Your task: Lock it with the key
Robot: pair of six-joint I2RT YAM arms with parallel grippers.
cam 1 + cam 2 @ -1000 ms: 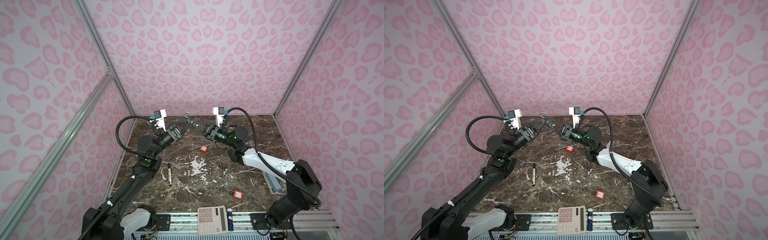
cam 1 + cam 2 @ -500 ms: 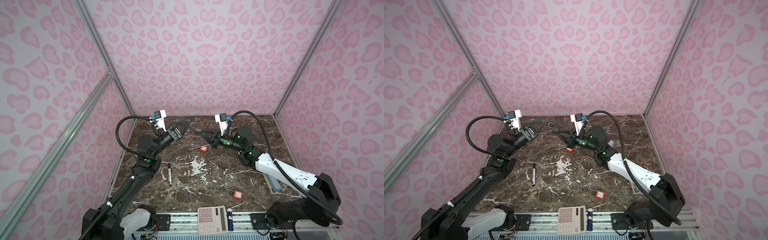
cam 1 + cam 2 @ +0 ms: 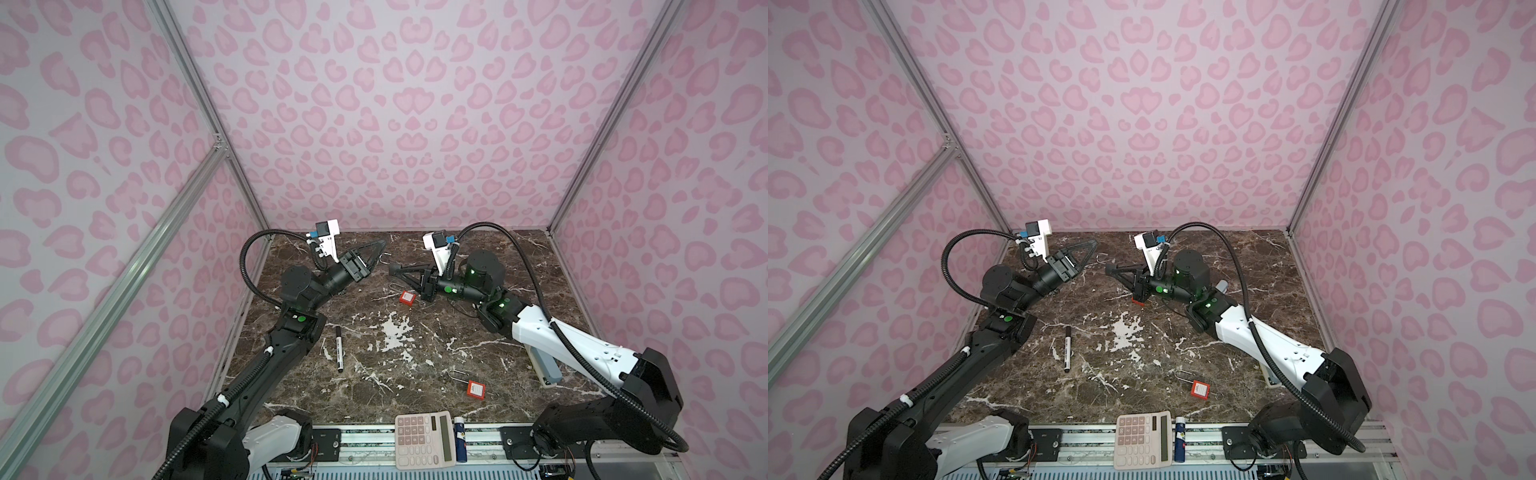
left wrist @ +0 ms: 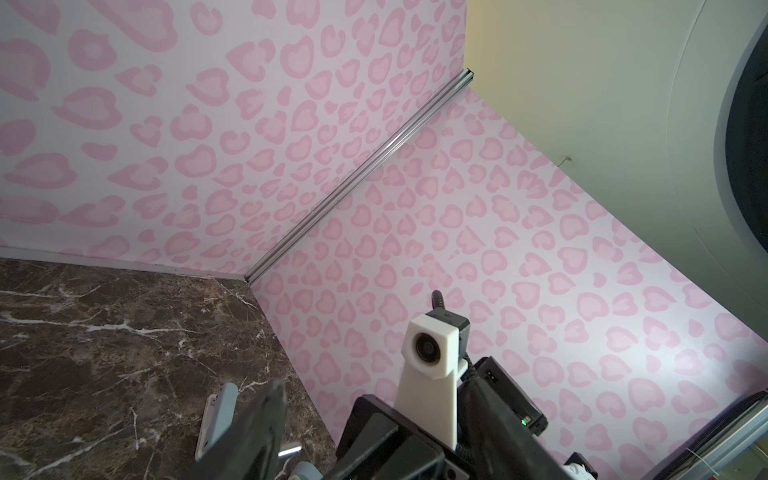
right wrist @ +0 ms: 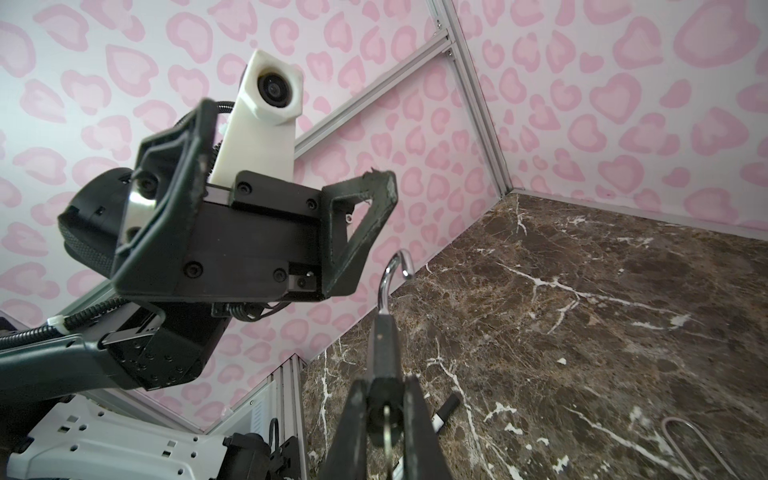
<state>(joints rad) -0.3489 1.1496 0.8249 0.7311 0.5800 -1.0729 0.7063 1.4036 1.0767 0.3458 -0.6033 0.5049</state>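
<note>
Right wrist alone shows the right claw (image 5: 384,384) clamping the padlock (image 5: 384,340).

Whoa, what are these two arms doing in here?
The right gripper is shut on a lock. Its shackle is hooked open, so it is not locked yet, and points at the left gripper, which is open, empty and apart from it. A red padlock and a second red padlock lie on the table.
</note>
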